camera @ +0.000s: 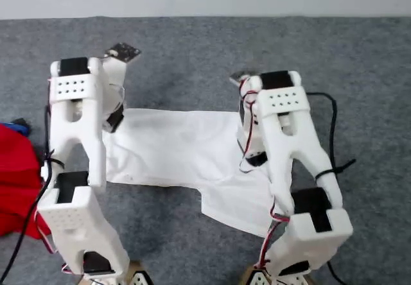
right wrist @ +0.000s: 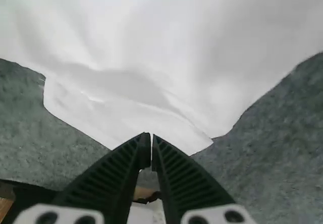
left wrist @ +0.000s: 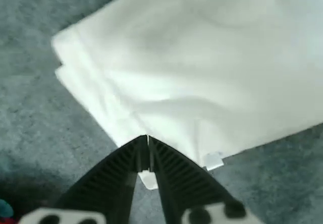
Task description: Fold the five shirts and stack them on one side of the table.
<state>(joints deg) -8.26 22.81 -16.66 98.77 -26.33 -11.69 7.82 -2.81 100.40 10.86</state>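
Mid-fold: my left claw (left wrist: 148, 141) and right claw (right wrist: 151, 135) both hover empty over the white fabric shirt (camera: 173, 147). I'd guess next is opening my left claw.

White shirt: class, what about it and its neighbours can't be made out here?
- High view: left arm and right arm cover parts of the white shirt.
- High view: the picture's edge cuts off the red cloth; its shape is unclear.
- Wrist views: the shirt runs past the edges.
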